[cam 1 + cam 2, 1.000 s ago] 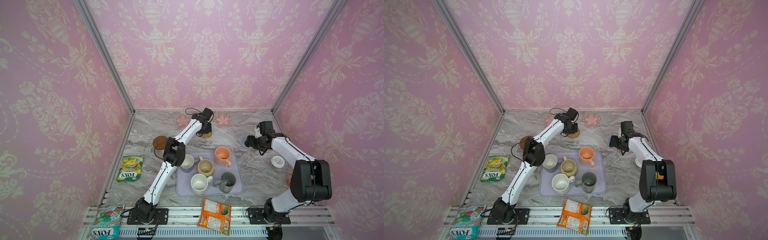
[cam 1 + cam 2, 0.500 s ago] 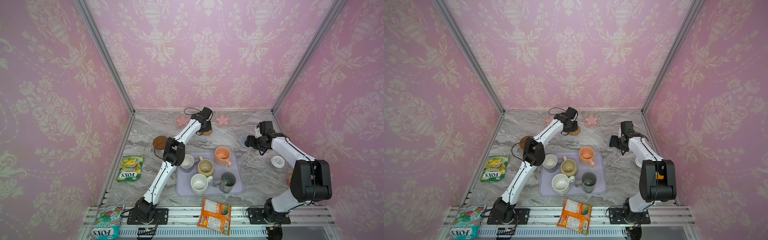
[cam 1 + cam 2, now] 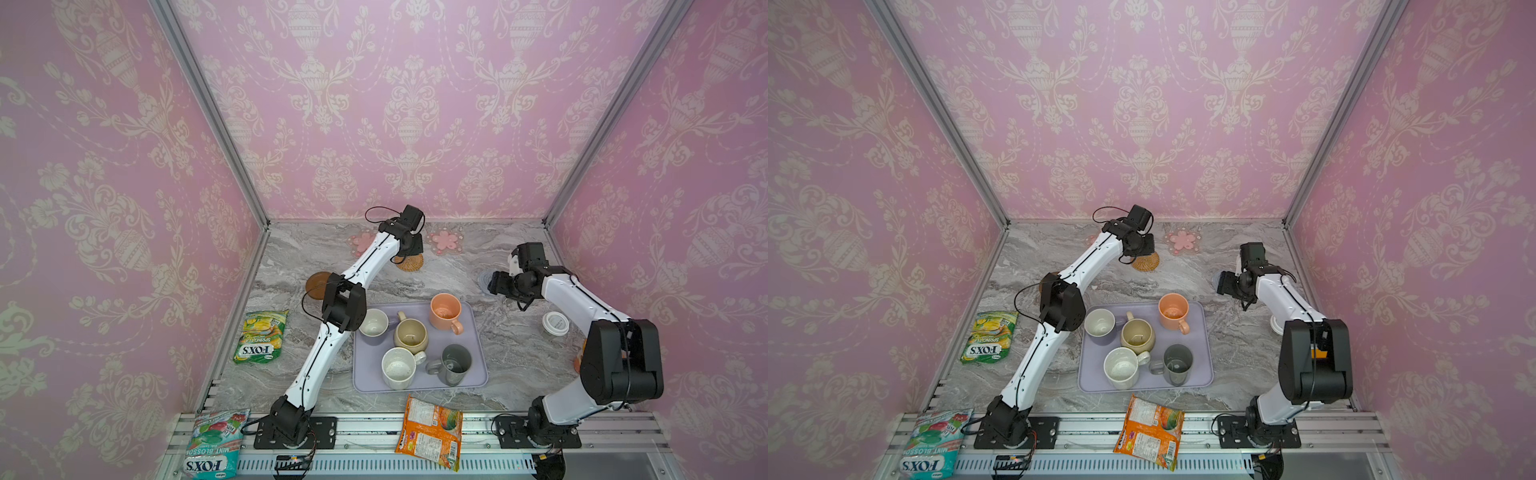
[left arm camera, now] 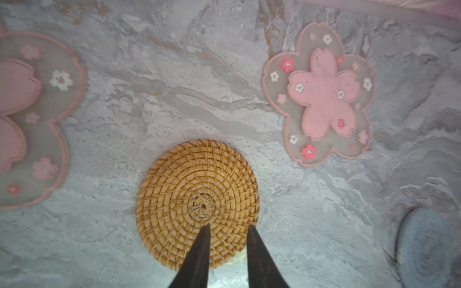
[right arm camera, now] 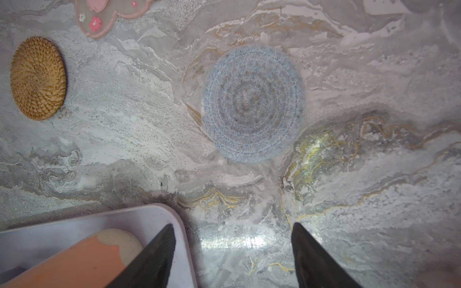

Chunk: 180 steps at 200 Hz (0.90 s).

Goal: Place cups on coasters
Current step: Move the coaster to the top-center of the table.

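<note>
Lower centre, a tray [image 3: 368, 357] is holding five upright mugs [image 3: 410, 334]. Left gripper [image 4: 228, 225] is hovering slightly parted over a coaster [image 4: 197, 194]; right gripper [image 5: 232, 224] is gaping, empty.

You'll find all five cups upright on the lavender tray [image 3: 473, 332]: the lavender mug [image 3: 374, 323] with its white inside at the left rear, the rounded beige mug [image 3: 410, 334] beside it, the peach-orange mug [image 3: 445, 309] at the right rear, and the speckled white mug [image 3: 398, 368] and dark grey mug [image 3: 455, 363] in front. Your coasters lie flat and bare beyond the tray. One pink flower mat [image 3: 360, 242] and its twin [image 3: 445, 242] lie by the back wall, the woven rattan disc [image 4: 197, 202] just in front between them, the grey-blue disc [image 5: 253, 103] off right, and the dark brown disc [image 3: 313, 284], seemingly wooden but half hidden, off left.
</note>
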Motion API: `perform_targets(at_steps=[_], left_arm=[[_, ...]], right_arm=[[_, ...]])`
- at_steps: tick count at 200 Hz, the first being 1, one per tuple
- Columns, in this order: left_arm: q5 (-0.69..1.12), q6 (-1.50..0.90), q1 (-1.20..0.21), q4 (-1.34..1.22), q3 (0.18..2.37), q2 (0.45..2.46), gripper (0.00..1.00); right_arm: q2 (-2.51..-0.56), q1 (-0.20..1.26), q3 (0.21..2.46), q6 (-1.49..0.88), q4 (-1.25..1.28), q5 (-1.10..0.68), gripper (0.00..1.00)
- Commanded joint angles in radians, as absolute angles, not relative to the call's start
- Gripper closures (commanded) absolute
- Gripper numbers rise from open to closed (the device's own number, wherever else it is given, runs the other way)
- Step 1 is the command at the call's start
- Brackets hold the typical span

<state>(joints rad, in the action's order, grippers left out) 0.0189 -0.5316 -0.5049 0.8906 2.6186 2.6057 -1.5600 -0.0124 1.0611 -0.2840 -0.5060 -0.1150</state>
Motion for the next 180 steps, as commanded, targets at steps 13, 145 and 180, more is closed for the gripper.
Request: perform_targets(at_steps=[13,145,180], left_arm=[[-0.003,-0.442,-0.503,0.918,2.490,2.412,0.71],[-0.024,-0.420,-0.296,0.534,1.322,1.592,0.69],[-0.045,-0.419,-0.263,0.546,1.279,1.548,0.68]], right_arm=[[-1.601,-0.006,1.106,-0.271,-0.499,-0.107,0.27],[-1.866,0.006,1.301,-0.330,-0.458,-0.104,0.48],[-1.899,0.020,1.318,-0.334,-0.464,-0.080,0.48]])
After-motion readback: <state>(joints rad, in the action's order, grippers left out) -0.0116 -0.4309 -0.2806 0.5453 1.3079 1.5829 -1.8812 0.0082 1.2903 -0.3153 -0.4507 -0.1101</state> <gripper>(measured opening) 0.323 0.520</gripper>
